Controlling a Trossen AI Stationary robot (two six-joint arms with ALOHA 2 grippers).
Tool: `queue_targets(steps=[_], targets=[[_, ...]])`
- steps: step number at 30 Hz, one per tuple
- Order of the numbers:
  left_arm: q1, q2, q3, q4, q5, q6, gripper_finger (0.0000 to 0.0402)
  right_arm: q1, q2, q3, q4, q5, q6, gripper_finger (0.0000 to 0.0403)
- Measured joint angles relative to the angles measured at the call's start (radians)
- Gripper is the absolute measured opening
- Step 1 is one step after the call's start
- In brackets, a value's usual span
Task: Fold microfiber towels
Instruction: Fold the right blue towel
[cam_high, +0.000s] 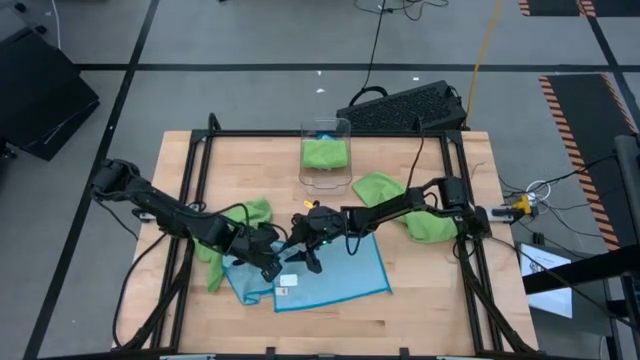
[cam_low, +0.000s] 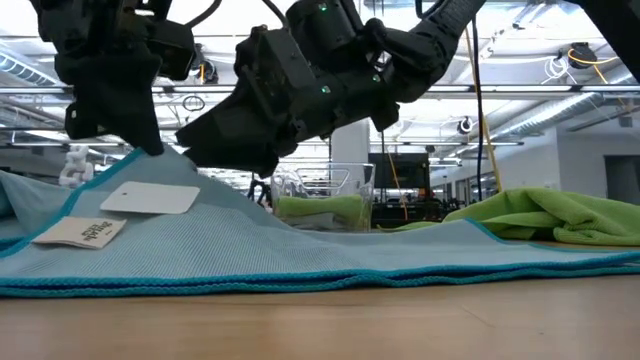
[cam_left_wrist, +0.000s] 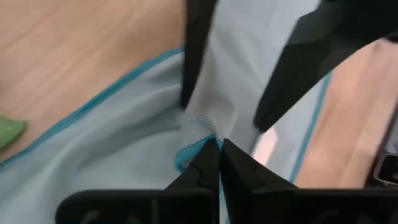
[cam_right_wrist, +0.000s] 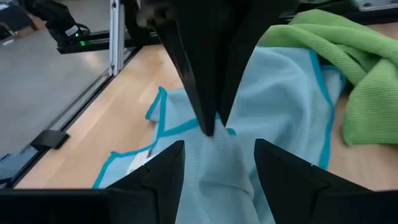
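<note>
The left gripper (cam_left_wrist: 219, 149) pinches the light blue towel (cam_high: 340, 272); the right gripper (cam_right_wrist: 217, 165) stands spread, apparently around the same fold.

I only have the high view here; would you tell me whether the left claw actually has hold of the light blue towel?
Observer: Yes. The left wrist view shows the left claw shut on a bunched edge of the light blue towel.
Operator: Thank you. Is the right claw gripping as well?
Observer: No. In the right wrist view the right claw is open, with its fingers on either side of the raised fold.
Operator: Is the cloth lifted at all?
Observer: The low view shows it tented up off the table at the pinch, with two white tags on the slope.
</note>
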Motion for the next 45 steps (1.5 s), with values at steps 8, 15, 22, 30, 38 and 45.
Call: queue_targets(steps=[8,15,22,30,38,45], targets=[[-0.029,0.000,0.000,0.027,-0.004,-0.002,0.0006,0.004,0.031,0.009,0.003,-0.048,-0.014,0.0183],[-0.040,0.000,0.000,0.073,-0.029,0.016,0.0014,0.010,0.042,0.011,0.043,-0.083,-0.017,0.0129],[-0.040,0.000,0.000,0.111,-0.029,0.066,0.0012,0.010,0.044,0.011,0.063,-0.086,-0.053,0.0014],[-0.117,0.001,0.000,0.082,-0.137,0.063,0.0141,0.010,0.020,0.010,-0.058,-0.085,-0.214,0.0003],[-0.302,0.064,-0.001,0.074,-0.361,-0.151,0.0267,0.012,0.004,0.010,-0.102,-0.084,-0.275,0.0002],[-0.384,0.237,-0.001,0.312,-0.307,-0.369,0.0274,0.012,0.003,0.010,-0.091,-0.084,-0.279,0.0001]])
